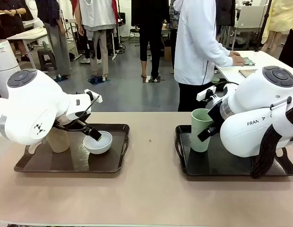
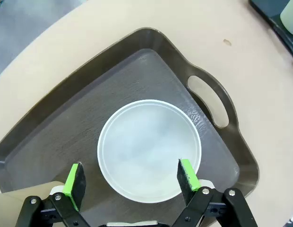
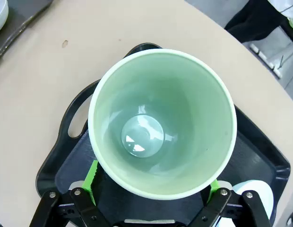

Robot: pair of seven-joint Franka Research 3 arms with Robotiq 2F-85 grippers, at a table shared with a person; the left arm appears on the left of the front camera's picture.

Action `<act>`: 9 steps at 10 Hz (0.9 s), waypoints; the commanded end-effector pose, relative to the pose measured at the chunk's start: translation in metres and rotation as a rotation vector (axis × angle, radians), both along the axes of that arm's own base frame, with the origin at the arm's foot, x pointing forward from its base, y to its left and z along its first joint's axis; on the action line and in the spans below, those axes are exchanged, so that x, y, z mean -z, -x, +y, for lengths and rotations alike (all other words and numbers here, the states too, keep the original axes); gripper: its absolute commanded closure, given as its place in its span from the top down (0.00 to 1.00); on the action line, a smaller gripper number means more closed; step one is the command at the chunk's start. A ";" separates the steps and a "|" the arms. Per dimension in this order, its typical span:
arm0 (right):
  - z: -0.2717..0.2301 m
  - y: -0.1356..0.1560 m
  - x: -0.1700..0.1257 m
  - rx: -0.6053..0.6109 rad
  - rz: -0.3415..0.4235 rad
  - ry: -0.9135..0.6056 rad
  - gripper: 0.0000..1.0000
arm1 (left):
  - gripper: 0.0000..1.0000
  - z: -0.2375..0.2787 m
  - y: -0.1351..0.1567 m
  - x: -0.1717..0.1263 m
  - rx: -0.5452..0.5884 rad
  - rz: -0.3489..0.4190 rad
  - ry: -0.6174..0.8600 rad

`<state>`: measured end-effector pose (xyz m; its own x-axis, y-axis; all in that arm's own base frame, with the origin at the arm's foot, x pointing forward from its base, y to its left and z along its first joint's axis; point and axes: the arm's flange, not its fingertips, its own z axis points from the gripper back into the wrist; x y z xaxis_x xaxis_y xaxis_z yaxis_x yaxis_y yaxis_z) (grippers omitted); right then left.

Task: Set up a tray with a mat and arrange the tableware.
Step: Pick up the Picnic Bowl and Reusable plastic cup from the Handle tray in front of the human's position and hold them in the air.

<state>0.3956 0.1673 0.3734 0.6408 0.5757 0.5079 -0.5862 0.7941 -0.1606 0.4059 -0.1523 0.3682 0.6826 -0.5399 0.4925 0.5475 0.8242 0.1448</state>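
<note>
Left tool [image 2: 131,177]: spread, straddling white bowl's [image 2: 150,149] near edge.
White bowl: on brown tray [image 2: 52,127].
Right tool [image 3: 152,182]: spread around green tumbler [image 3: 160,118]; contact hidden.
Green tumbler: upright on black tray [image 3: 260,146].

**Desk:** What colours are you reading on the left?

**Me:** I see a dark grey-brown tray [image 2: 52,142] with a faint wood-grain pattern. On it is a plain white bowl [image 2: 149,149]. In my front view a tan tumbler [image 1: 59,140] sits at the bowl's nine o'clock.

**Desk:** And your left gripper [image 2: 132,176]?

**Me:** Black, with bright green pads [image 2: 75,180].

**Desk:** Right side?

**Me:** I have a pale green tumbler [image 3: 160,123], unpatterned, on a black tray [image 3: 260,142] with a fine grainy texture. At five o'clock in that wrist view I catch a pale bluish-white bowl [image 3: 260,189]. The table [image 1: 146,198] is plain beige with one small brown speck [image 1: 150,140].
</note>
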 end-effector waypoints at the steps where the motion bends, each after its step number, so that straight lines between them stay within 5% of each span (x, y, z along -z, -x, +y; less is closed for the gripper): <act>1: 0.000 0.000 0.000 0.000 0.000 0.000 1.00 | 1.00 0.002 0.003 -0.002 -0.001 -0.004 0.002; 9: 0.000 0.000 0.000 0.000 0.000 0.000 1.00 | 1.00 0.002 0.003 -0.002 -0.001 -0.004 0.002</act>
